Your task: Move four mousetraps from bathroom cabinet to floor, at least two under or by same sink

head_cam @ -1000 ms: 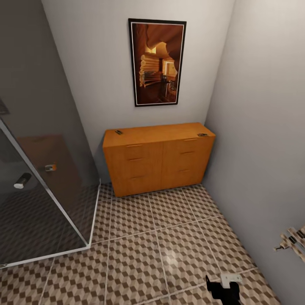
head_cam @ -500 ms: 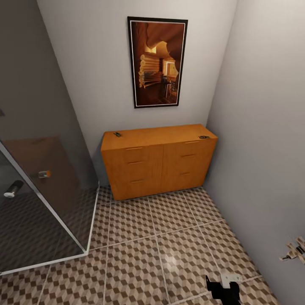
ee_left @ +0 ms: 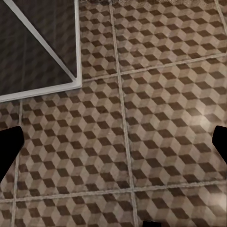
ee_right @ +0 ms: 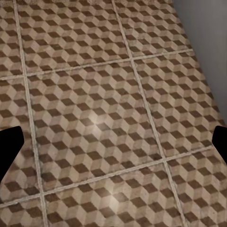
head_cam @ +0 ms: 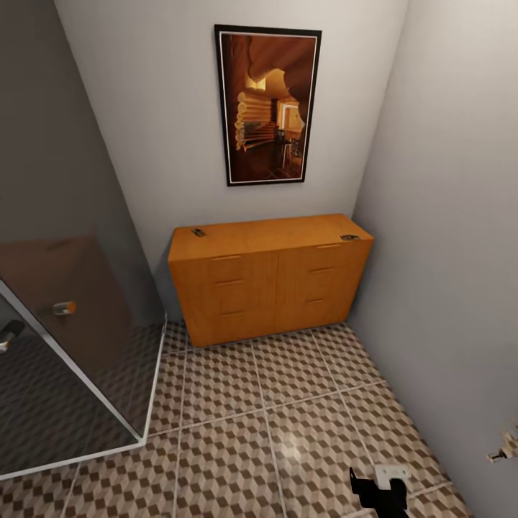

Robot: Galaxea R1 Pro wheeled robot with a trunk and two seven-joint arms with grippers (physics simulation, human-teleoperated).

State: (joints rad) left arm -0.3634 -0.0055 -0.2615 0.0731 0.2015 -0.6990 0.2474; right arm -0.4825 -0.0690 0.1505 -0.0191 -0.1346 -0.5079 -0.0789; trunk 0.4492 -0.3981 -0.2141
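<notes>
Head view looks down on the long low orange-brown wooden cabinet, which stands at 12 o'clock against the grey back wall, its drawer fronts with slim bar handles all pushed in. Two small flat tan-brown mousetraps with dark metal parts lie on its top: one mousetrap near the corner at 11 o'clock, the other mousetrap at the corner towards 1 o'clock, well apart from the first. A tall dark-framed picture in warm brown tones hangs on the wall above the cabinet. At 9 o'clock a smoky glass shower screen with a pale frame meets the bathroom floor, whose large square tiles carry a brown, beige and white cube pattern with pale grout lines. A black and white part of the robot shows at 5 o'clock.

Left wrist view looks straight onto the tiles and a corner of the screen's frame; the left hand is spread wide, its dark fingertips at opposite edges with nothing between them. Right wrist view shows the right hand spread the same way over bare tiles beside the grey wall.
</notes>
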